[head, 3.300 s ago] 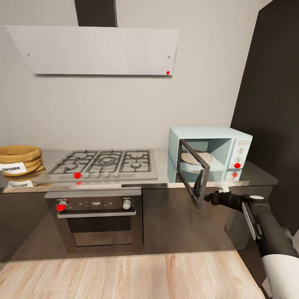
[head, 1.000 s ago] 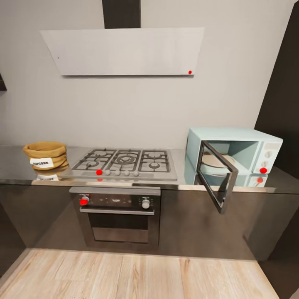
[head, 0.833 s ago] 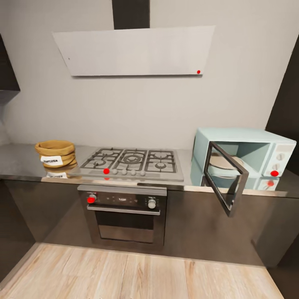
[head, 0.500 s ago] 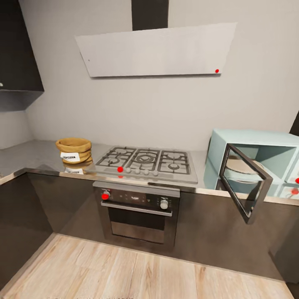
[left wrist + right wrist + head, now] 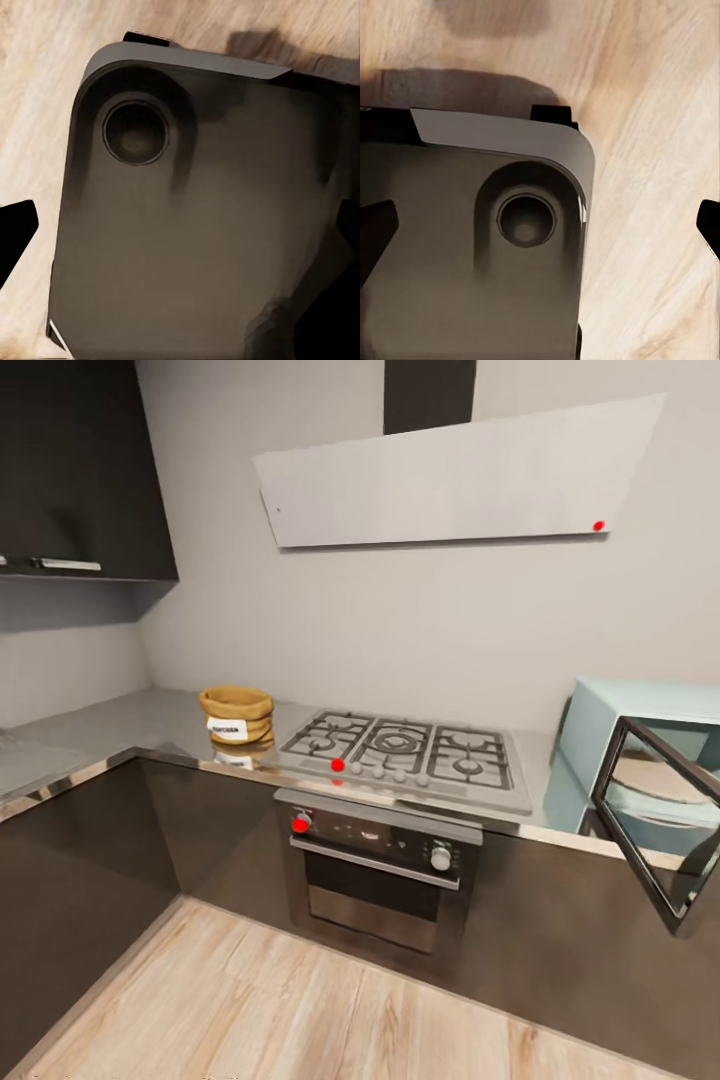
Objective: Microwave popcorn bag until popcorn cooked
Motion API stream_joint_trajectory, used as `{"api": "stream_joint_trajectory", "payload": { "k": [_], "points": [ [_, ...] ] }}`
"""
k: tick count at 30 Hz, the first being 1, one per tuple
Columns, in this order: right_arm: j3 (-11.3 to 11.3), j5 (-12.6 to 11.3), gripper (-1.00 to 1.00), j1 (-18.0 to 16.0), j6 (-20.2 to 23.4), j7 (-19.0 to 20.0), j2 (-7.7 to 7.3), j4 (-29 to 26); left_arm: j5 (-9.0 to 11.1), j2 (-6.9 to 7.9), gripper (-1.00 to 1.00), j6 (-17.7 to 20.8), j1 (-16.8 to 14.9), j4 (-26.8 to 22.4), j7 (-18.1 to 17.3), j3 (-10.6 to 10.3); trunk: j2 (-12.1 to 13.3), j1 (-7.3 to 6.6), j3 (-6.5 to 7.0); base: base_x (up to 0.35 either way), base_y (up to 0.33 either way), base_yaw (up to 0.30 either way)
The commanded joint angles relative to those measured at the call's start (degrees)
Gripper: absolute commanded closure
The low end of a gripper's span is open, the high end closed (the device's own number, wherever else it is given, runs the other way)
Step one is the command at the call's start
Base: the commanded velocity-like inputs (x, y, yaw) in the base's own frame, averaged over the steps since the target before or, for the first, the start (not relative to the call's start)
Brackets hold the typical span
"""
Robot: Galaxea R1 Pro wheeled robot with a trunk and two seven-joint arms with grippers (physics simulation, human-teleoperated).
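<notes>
The popcorn bag point(image 5: 236, 716) sits upright on the counter point(image 5: 120, 725), close to the front edge, just beside the left end of the gas hob point(image 5: 405, 756), its white label facing out into the room. It stands alone, with nothing on top of it or in front of it. The hob spans the middle of the counter between the bag and the microwave point(image 5: 640, 760), which stands near the counter's right end, well apart from the bag. The microwave's dark glass door point(image 5: 655, 823) hangs open out past the counter's front edge, and a pale round plate shows inside. Below the hob is a dark built-in oven point(image 5: 380, 860) with knobs; above it a pale hood point(image 5: 450, 475) hangs on the wall, and a dark wall cabinet point(image 5: 75, 470) fills the upper left corner. Each wrist view looks down on a dark rounded part of the robot's base over the wooden floor point(image 5: 300, 1020); the left tool point(image 5: 180, 232) and the right tool point(image 5: 540, 232) show dark fingertips wide apart at the picture edges, gripping nothing.
</notes>
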Motion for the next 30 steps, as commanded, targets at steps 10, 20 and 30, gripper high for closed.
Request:
{"api": "stream_joint_trajectory", "payload": {
  "k": [10, 20, 30],
  "points": [
    [-0.4, 0.5, -1.00, -0.1, -0.5, 0.1, -0.36, 0.2, 0.6, -0.31, -1.00, -0.1, 0.0, 0.0, 0.0, -0.2, 0.0, 0.00, -0.05, 0.000, 0.151, 0.251],
    [-0.3, 0.6, -1.00, -0.1, -0.8, 0.1, -0.47, 0.1, 0.1, -0.32, -1.00, 0.4, 0.0, 0.2, -0.6, -0.8, 0.0, 0.00, -0.05, 0.074, 0.330, 0.008],
    [-0.3, 0.8, -1.00, -0.1, -0.8, 0.1, -0.31, 0.1, 0.0, -0.29, -1.00, 0.7, 0.0, 0.2, -0.6, -0.8, 0.0, 0.00, -0.05, 0.199, 0.319, 0.000]
  ]
}}
